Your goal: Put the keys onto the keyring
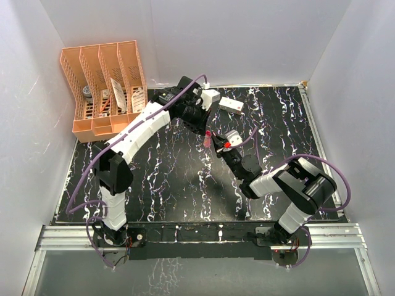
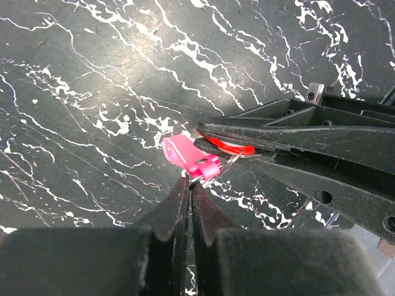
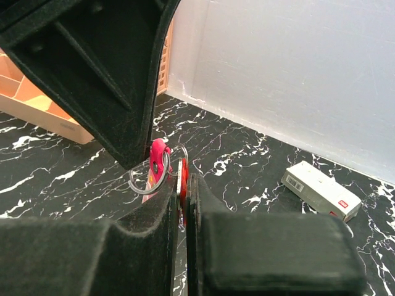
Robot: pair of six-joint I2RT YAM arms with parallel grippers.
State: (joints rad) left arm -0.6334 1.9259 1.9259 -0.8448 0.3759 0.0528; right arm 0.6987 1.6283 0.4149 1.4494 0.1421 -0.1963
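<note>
My left gripper (image 2: 190,182) is shut on the thin metal ring of the keyring (image 3: 150,177), whose pink tag (image 2: 189,158) hangs at its fingertips above the table. My right gripper (image 3: 185,180) is shut on the red-headed key (image 3: 184,176), held edge-on right against the ring. In the left wrist view the red key (image 2: 229,147) shows between the right gripper's fingers (image 2: 296,132). From above, the two grippers nearly meet mid-table, the left (image 1: 205,131) close to the right (image 1: 221,146), with the pink tag (image 1: 207,139) between them. I cannot pick out the pale plain metal key.
A white rectangular box with red marks (image 3: 322,191) lies on the black marbled table near the back wall (image 1: 230,105). An orange slotted organizer (image 1: 105,86) stands at the back left corner. White walls enclose the table.
</note>
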